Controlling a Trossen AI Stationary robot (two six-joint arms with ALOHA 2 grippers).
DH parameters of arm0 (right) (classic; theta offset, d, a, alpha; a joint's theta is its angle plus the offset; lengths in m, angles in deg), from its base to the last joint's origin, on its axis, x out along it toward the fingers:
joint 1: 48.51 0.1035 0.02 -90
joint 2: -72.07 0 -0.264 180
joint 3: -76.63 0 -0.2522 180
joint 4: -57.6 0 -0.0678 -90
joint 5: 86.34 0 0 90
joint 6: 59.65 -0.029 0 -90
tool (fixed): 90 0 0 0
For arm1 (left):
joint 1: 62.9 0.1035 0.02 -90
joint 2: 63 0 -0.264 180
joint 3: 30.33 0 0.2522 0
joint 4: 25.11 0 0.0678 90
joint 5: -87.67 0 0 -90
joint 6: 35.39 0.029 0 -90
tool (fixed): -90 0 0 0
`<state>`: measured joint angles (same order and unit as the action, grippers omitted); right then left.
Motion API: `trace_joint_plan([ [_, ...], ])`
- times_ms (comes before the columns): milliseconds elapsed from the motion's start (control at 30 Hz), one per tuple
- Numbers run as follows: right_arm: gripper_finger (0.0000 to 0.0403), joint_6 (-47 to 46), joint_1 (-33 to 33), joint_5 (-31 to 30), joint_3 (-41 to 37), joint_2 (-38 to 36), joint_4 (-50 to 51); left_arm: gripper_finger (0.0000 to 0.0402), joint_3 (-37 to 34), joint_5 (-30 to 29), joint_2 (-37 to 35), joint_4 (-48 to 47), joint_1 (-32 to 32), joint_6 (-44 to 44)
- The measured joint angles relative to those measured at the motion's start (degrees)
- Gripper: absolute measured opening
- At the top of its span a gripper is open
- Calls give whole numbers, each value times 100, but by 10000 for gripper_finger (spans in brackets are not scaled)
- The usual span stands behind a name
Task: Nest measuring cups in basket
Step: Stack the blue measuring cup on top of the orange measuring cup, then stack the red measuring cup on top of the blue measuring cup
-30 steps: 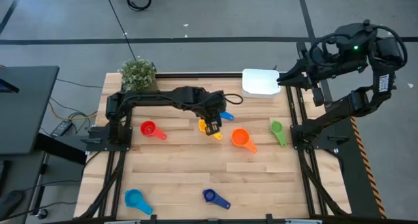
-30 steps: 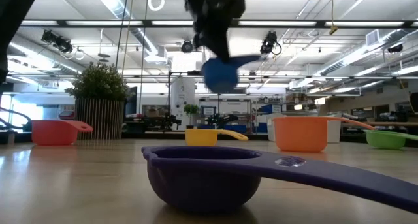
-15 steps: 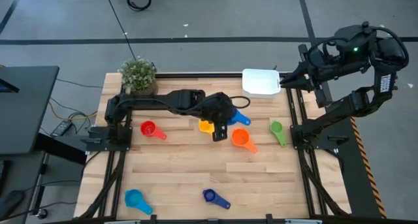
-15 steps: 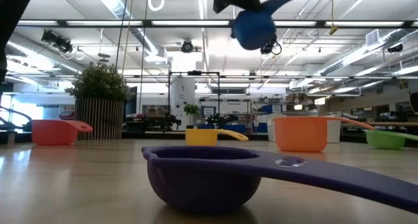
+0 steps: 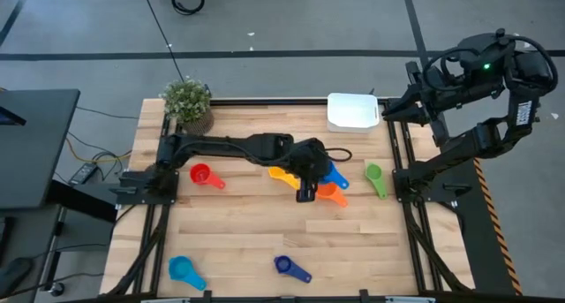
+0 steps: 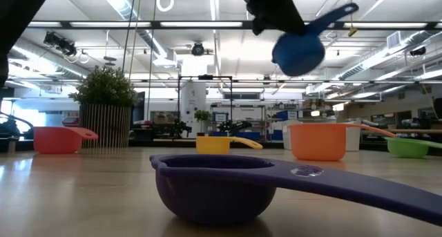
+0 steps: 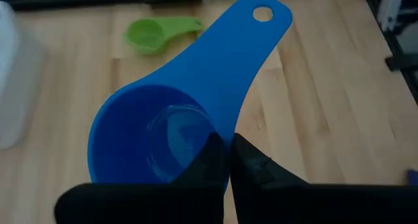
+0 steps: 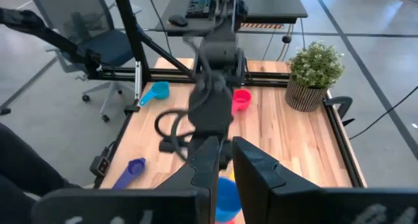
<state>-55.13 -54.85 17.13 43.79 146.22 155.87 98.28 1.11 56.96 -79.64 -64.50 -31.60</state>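
My left gripper (image 5: 316, 172) hangs above the middle of the table, shut on a blue measuring cup (image 5: 335, 175). Right under that cup sits an orange cup (image 5: 328, 194). A yellow cup (image 5: 279, 172) sits left of it, a red one (image 5: 201, 174) farther left, and a green one (image 5: 374, 175) to the right. A light blue cup (image 5: 181, 268) and a dark blue cup (image 5: 284, 266) rest near the front edge. The white basket (image 5: 353, 111) stands at the far right corner. My right gripper (image 5: 381, 111) waits slightly open and high beside the basket. My left gripper holds the blue cup by its rim (image 7: 224, 134), beside the root of the handle. One finger (image 7: 210, 152) is inside the bowl and the other (image 7: 248, 160) outside. The fingers slant down from the table's left. The cup hangs clear of the table, its handle (image 6: 338, 17) tilted up toward the right.
A potted plant (image 5: 188, 104) stands at the far left corner. Bare wood lies between the middle row of cups and the two at the front. The dark blue cup (image 6: 214, 185) fills the foreground of the low view.
My left gripper has carried the blue cup toward the table's right edge, from above the yellow cup to above the orange one. The wrist has rolled and the cup has swung about, so its handle now points right and up. The cup stays clear of the table.
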Motion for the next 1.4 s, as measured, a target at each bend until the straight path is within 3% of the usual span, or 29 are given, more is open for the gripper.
trace_joint_plan([
  [867,52,-38,1,-30,-1,-46,11,9,-4,240,1226,243,-65,142],
  [1200,52,15,-1,-30,-1,-46,11,84,-3,197,1145,258,-65,-188],
  [1400,52,17,0,-30,0,-46,17,98,-4,199,913,114,-55,-487],
])
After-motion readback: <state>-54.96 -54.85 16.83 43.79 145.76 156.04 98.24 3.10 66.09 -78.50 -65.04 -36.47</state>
